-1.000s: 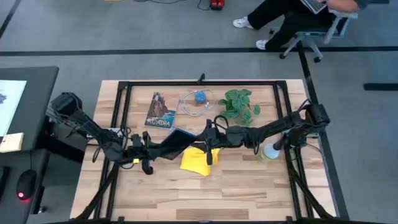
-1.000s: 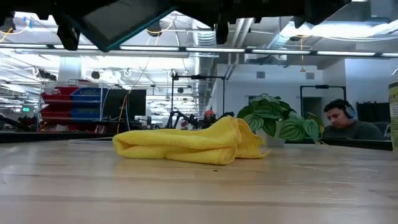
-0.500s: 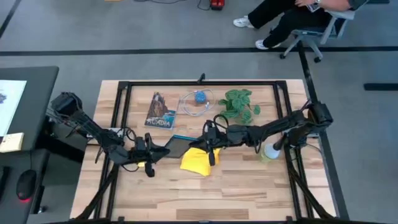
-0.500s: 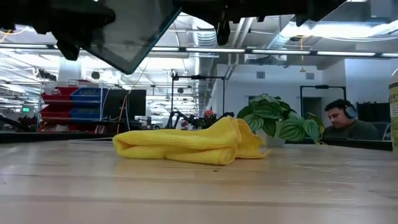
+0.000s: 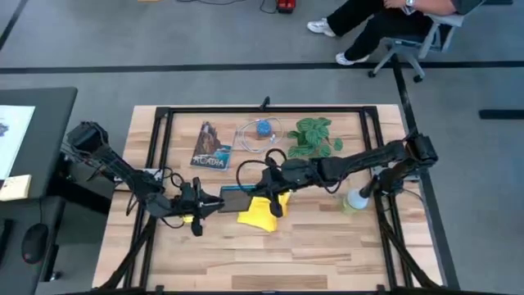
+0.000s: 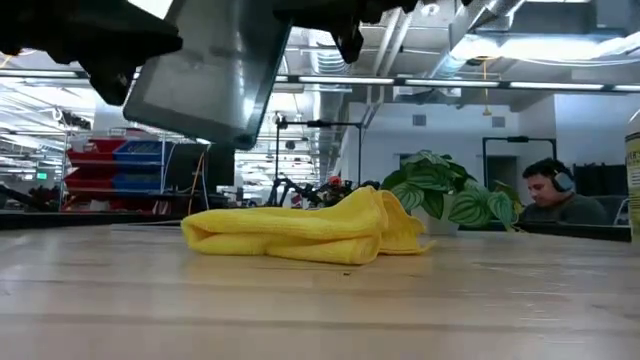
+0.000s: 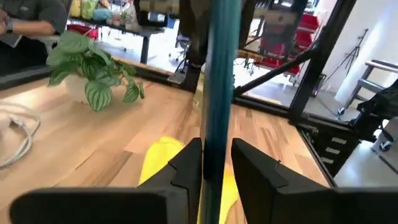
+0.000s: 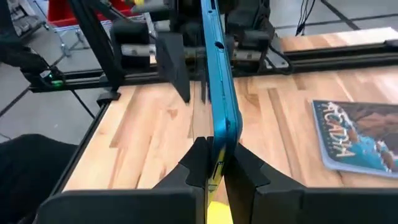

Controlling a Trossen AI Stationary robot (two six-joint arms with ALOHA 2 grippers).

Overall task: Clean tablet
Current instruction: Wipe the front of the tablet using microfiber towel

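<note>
One tablet [image 5: 235, 198] between two clamping tools, left tool [image 5: 214, 202], right tool [image 5: 260, 191].

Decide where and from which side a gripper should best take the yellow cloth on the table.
Probably the raised, folded hump of the cloth, taken from straight above. The cloth lies limp and low on the table, so no side edge gives firm purchase; a pinch on the top fold would gather the layers.

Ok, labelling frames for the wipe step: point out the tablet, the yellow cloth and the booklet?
tablet [image 5: 234, 199], high view, middle of its dark face.
yellow cloth [image 6: 300, 232], low view, front fold.
booklet [image 5: 210, 146], high view, cover centre.
</note>
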